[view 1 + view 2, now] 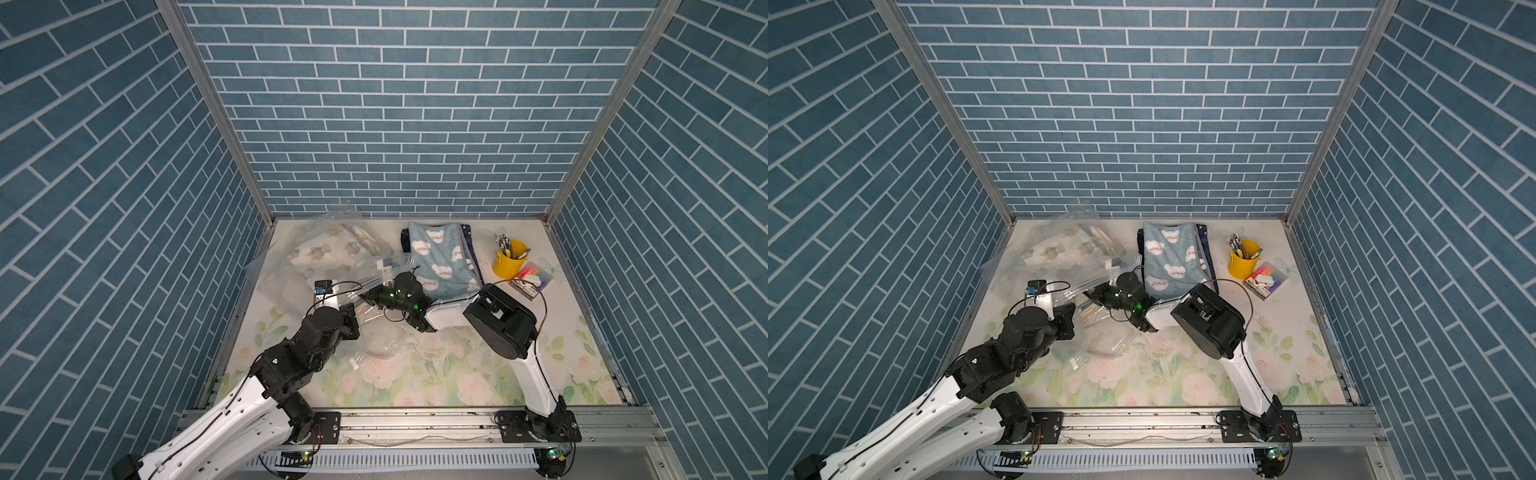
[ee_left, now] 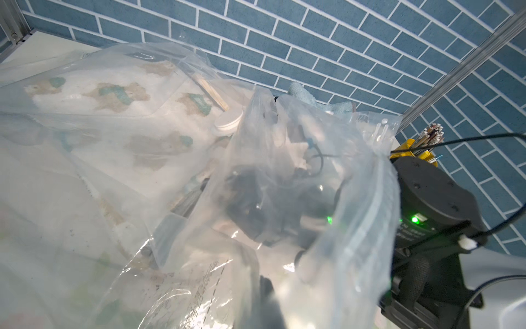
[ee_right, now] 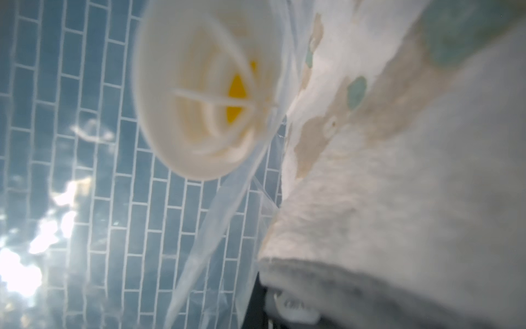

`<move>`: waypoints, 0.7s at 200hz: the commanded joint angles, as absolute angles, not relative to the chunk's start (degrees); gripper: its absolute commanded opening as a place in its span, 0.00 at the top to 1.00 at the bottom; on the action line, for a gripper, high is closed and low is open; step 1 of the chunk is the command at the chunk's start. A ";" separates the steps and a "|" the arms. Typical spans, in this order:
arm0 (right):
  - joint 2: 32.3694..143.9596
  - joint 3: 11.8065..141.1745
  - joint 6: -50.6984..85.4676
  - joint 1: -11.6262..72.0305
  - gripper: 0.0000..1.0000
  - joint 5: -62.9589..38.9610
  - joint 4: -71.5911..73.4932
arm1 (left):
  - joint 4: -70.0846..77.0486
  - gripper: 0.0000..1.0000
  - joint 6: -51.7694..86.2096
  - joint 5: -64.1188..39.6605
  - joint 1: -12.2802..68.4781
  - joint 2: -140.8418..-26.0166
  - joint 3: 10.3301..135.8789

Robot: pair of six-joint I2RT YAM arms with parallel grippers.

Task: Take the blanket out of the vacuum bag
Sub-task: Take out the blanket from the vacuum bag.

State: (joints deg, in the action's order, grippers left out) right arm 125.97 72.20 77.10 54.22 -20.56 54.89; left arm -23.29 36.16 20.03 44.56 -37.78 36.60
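Surface: pale sheet printed with pink flowers and green leaves, specks of dirt near the middle.
Far left: vacuum bag — clear, crinkled, spreading toward the middle.
Far middle: blue blanket, folded, with white bear-head shapes, lying on darker folded cloth.
Far right: yellow bucket, upright, full of pens.
Just beside the bucket: clear case of coloured markers — lying flat.

Blue brick walls, floral tabletop
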 commanded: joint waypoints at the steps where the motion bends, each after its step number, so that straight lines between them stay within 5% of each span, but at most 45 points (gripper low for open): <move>1: 124.02 73.21 73.45 54.05 1.00 -21.86 53.49 | -24.17 0.98 35.51 21.51 44.82 -37.09 37.11; 36: 124.58 67.85 75.21 54.14 0.93 -20.84 56.37 | -23.86 0.98 35.44 21.51 44.82 -37.53 37.25; 115: 123.72 60.41 75.32 53.28 0.59 -19.92 58.83 | -24.18 0.98 35.59 21.19 44.82 -36.94 37.19; 140: 124.62 61.16 75.75 52.66 0.57 -19.97 59.72 | -23.99 0.98 35.61 21.12 44.82 -37.02 37.36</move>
